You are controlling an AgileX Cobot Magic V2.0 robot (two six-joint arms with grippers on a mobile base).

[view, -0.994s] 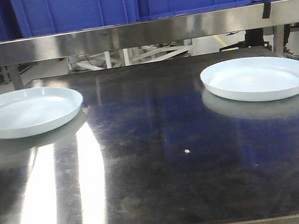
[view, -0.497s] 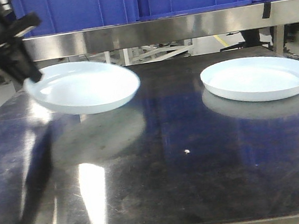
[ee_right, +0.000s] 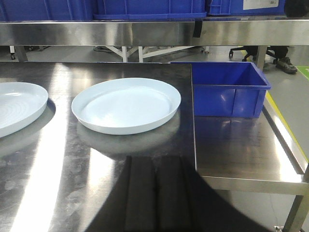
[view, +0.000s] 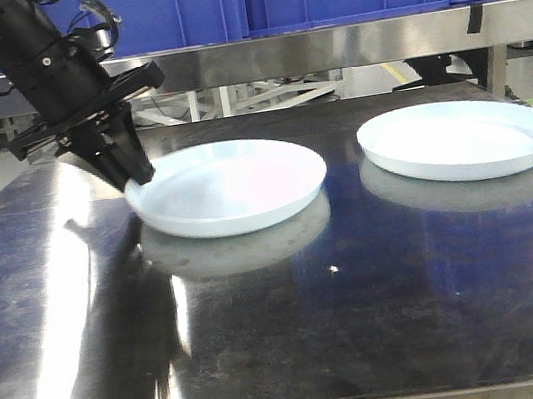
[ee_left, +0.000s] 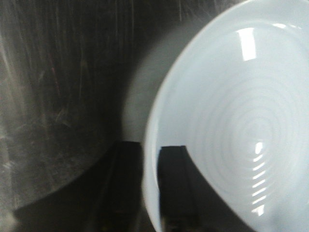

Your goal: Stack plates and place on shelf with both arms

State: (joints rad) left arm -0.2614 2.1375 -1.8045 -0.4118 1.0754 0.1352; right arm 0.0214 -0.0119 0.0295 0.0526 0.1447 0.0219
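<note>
My left pincer [view: 134,174] lets go of one plate's rim, other plate [view: 458,139] well to its right: unstacked, shelf [view: 324,47] not yet reached.

surface: steel tabletop [view: 384,312] | on it: two pale plates [view: 460,138], middle and right side
</note>
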